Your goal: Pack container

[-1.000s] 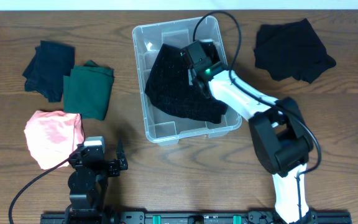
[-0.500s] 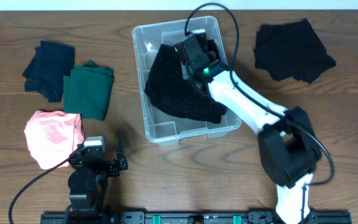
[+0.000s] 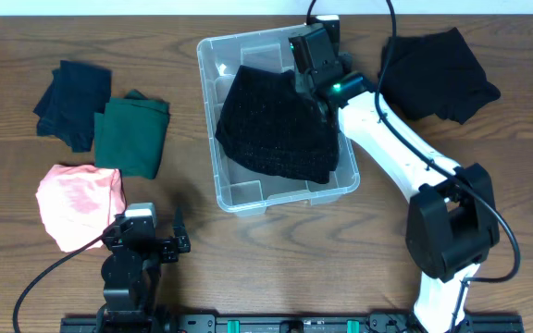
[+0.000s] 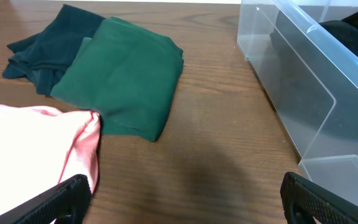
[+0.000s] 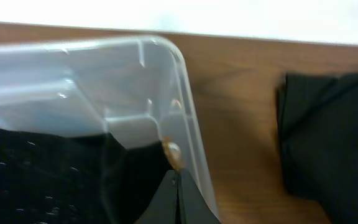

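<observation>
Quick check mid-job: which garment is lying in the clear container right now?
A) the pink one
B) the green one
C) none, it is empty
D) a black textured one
D: in the overhead view a black textured garment lies inside the container, while the pink one and the green one lie outside it on the table.

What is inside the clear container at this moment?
A black textured garment lies inside the container and covers most of its floor. Bare floor shows along the left side and at the near end. Anything under the garment is hidden.
</observation>
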You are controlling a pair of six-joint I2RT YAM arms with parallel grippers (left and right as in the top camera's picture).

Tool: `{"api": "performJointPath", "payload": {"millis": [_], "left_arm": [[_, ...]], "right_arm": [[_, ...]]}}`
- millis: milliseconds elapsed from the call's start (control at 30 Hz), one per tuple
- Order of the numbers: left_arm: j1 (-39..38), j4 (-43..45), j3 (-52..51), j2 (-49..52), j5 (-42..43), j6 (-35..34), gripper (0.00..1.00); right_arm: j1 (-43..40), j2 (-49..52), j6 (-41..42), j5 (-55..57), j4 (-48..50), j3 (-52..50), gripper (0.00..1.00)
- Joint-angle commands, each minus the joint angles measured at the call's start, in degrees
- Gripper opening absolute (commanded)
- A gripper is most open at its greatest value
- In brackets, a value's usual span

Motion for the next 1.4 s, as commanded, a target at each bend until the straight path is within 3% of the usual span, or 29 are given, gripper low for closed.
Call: {"api": "performJointPath", "payload": {"millis": [0,433,1000,1367], "left_arm": [[0.2,-0.1,-1.0,-0.3,-0.1,-0.3,0.98],[0.2,-0.1,-1.0,-0.3,-0.1,-0.3,0.98],[0.2,-0.1,-1.0,-0.3,-0.1,-0.3,0.98],[0.2,-0.1,-1.0,-0.3,-0.1,-0.3,0.98]], "right_arm": [[-0.1,4.4,1.7,0.5,-1.2,0.0,0.01],[0.7,11.8,1.7,0.6,-1.4,0.1,0.01],[7.4,-4.3,-5.3,-1.8,0.9,0.7,0.01],[2.1,5.5,-3.1,-4.8,5.0,0.2,0.01]]}}
